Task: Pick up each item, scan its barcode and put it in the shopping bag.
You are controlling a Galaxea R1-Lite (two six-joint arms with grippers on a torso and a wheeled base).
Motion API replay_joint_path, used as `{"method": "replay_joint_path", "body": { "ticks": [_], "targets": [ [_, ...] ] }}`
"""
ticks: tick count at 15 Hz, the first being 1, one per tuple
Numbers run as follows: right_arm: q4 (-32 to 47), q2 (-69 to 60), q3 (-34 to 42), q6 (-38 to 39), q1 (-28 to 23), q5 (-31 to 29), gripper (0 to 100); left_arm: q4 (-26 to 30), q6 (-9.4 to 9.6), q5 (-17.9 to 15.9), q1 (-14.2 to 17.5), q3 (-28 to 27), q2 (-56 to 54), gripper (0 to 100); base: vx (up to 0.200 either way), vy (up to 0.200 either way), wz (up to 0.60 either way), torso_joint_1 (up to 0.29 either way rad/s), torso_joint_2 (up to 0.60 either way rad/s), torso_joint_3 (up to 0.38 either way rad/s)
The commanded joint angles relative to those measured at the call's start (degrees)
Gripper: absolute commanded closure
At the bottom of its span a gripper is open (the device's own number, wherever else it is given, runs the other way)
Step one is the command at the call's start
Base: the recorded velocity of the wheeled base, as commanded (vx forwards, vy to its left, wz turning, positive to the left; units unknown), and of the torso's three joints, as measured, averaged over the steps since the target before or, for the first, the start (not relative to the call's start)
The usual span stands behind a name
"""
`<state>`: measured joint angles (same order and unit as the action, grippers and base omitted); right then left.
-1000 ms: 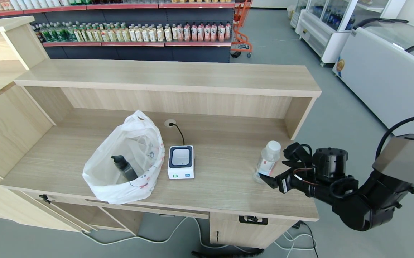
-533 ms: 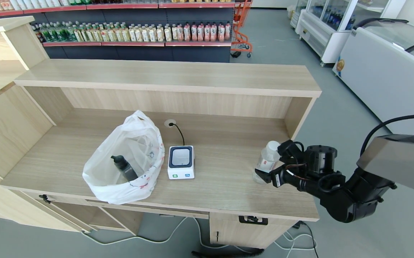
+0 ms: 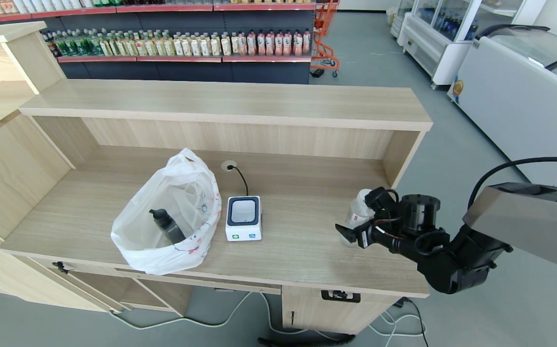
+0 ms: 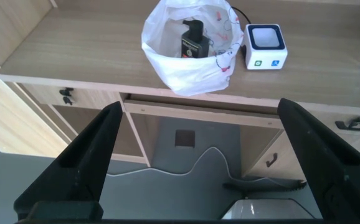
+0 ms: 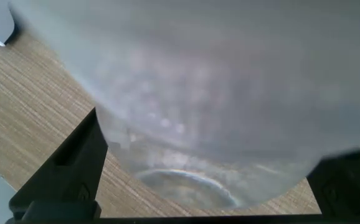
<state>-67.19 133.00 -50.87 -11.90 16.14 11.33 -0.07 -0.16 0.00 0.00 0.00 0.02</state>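
You have one item done, by the look of it: a dark bottle stands inside the shopping bag, toward the left of the counter. The scanner sits just beside the bag, face up, with nothing over it.

What's left is the clear bottle — upright on the counter's right end, well apart from the scanner. Your right gripper is spread wide with a finger on either side of that bottle (the right wrist view shows the bottle between the fingers, with no squeeze visible), so I'd judge the grasp as not yet made. Lift, scan and bagging all remain for this one.

Your left gripper hangs out in front of the counter with its fingers wide apart, holding nothing.

No other loose items show on the counter — this bottle looks like the last.
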Motion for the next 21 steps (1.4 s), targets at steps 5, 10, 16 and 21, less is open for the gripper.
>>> {"method": "replay_joint_path", "body": {
  "ticks": [5, 10, 16, 21],
  "targets": [
    [0.0, 2.8, -2.7, -0.3, 0.6, 0.1, 0, 0.0, -0.02, 0.0, 0.0, 0.0, 0.1, 0, 0.000, 0.000, 0.00, 0.000, 0.00, 0.000],
    [-0.5, 2.8, -3.4, -0.4, 0.6, 1.3, 100, 0.1, -0.02, 0.0, 0.0, 0.0, 0.1, 0, 0.000, 0.000, 0.00, 0.000, 0.00, 0.000],
    [-1.9, -0.5, -2.9, -0.4, 0.6, 1.2, 100, 0.0, -0.02, 0.0, 0.0, 0.0, 0.1, 0, 0.000, 0.000, 0.00, 0.000, 0.00, 0.000],
    [9.5, -26.5, 4.3, 14.5, -4.3, 8.2, 100, 0.0, -0.02, 0.0, 0.0, 0.0, 0.1, 0, 0.000, 0.000, 0.00, 0.000, 0.00, 0.000]
  ]
}}
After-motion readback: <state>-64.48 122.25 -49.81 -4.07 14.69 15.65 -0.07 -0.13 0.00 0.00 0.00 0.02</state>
